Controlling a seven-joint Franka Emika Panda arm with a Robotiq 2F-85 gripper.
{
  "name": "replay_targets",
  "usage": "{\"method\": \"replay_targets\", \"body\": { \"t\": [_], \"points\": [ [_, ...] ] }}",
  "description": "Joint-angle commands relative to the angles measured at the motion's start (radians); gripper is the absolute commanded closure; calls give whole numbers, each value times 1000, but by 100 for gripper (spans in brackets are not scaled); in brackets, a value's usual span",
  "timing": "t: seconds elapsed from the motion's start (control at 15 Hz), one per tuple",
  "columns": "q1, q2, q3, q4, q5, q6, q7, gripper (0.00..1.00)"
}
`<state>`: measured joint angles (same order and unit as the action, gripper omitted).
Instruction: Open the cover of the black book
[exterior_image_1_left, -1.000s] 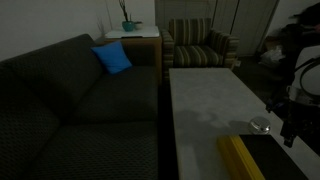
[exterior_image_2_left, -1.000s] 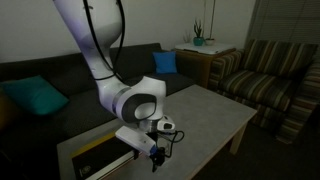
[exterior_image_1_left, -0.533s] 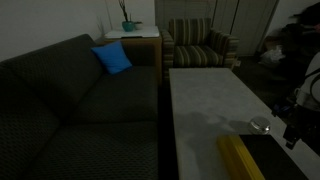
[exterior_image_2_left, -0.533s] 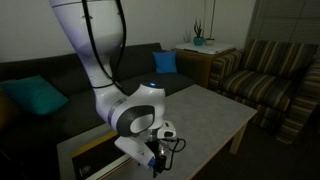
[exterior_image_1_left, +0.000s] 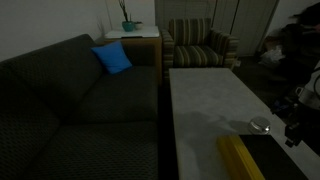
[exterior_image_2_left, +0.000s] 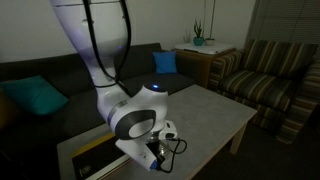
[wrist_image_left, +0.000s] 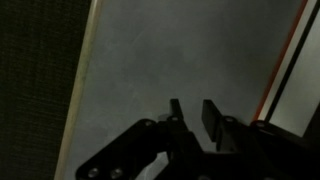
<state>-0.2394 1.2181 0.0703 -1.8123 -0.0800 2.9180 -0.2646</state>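
Observation:
The black book (exterior_image_1_left: 272, 160) lies flat at the near end of the pale table (exterior_image_1_left: 210, 95), with a yellow strip (exterior_image_1_left: 240, 158) along one side. Its black cover lies closed in both exterior views; the book (exterior_image_2_left: 90, 160) sits under the arm. My gripper (exterior_image_1_left: 293, 128) hangs at the book's far corner, low over the table (exterior_image_2_left: 160, 160). In the wrist view the gripper (wrist_image_left: 191, 106) has its two fingers a narrow gap apart, with only grey surface showing between them. An orange-red edge (wrist_image_left: 283, 55) with white beside it runs down the right of that view.
A small round silver object (exterior_image_1_left: 261, 125) stands on the table just beyond the book. A dark sofa (exterior_image_1_left: 80, 110) with a blue cushion (exterior_image_1_left: 112, 58) runs along one side of the table. A striped armchair (exterior_image_1_left: 200, 45) stands past its far end.
The arm's wrist has sunk a little towards the table beside the book. The book and the silver object have not moved.

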Motion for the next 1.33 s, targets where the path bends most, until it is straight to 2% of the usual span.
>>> {"method": "replay_targets", "body": {
  "t": [0.0, 0.47, 0.87, 1.27],
  "points": [
    [-77, 3, 63, -23, -17, 23, -72, 98],
    [-179, 23, 160, -33, -37, 7, -202, 100],
    [-287, 96, 257, -3, -66, -27, -335, 100],
    [-334, 112, 287, -11, -57, -38, -397, 100]
  ]
}}
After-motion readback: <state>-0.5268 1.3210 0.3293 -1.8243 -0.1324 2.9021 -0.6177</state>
